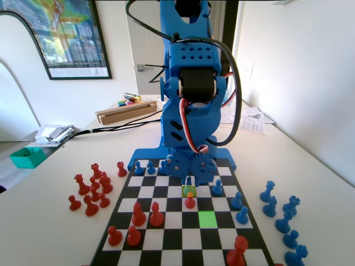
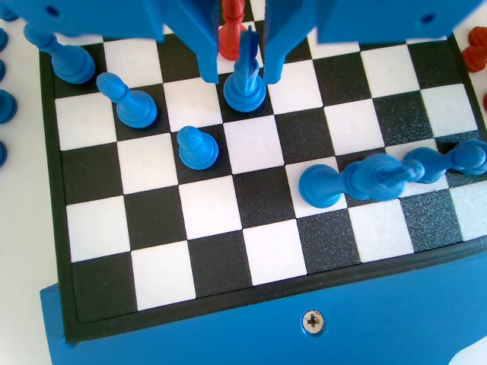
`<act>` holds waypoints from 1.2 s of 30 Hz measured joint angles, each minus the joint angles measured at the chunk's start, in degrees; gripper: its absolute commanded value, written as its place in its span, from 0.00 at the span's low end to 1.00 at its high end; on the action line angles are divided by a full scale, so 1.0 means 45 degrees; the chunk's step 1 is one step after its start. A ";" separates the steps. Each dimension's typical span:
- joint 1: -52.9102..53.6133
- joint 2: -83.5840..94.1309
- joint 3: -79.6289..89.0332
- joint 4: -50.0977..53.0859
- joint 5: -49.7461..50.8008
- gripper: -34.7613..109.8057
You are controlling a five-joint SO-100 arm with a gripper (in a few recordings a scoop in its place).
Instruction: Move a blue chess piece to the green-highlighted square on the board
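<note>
- The board lies along the fixed view, with red pieces on the near ranks and the arm at the far end.
- The green square sits toward the near right of the board in that view. It is bare, so the delivery is not done.
- One rank farther and one file left stands a red pawn.
- Just behind the red pawn is the olive square, and the blue knight stands upright on it. It has not left its starting place.
- The gripper is low over that square. In the wrist view its two jaws hang on either side of the knight's stem.
- The fingers look closed. The left jaw is close to the knight, and the right jaw is close beside it. I judge the knight is grasped.
- Some blue pawns stand nearby on the left in the wrist view, apart from the jaws.
- Two taller blue pieces lie toppled on the right of that view, clear of the knight.
- Done, as I judge it: the approach, the lining-up over the knight and the pinch.
- Left: lift the knight clear of the red pawn in front, carry it diagonally toward the green square, set it down, and let go.
</note>
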 measured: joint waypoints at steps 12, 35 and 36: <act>0.0039 0.0000 0.0000 -0.0234 -0.0391 0.26; -0.0195 0.0000 -0.0664 0.0996 -0.0293 0.25; -0.0234 0.0000 -0.0840 0.1211 -0.0293 0.25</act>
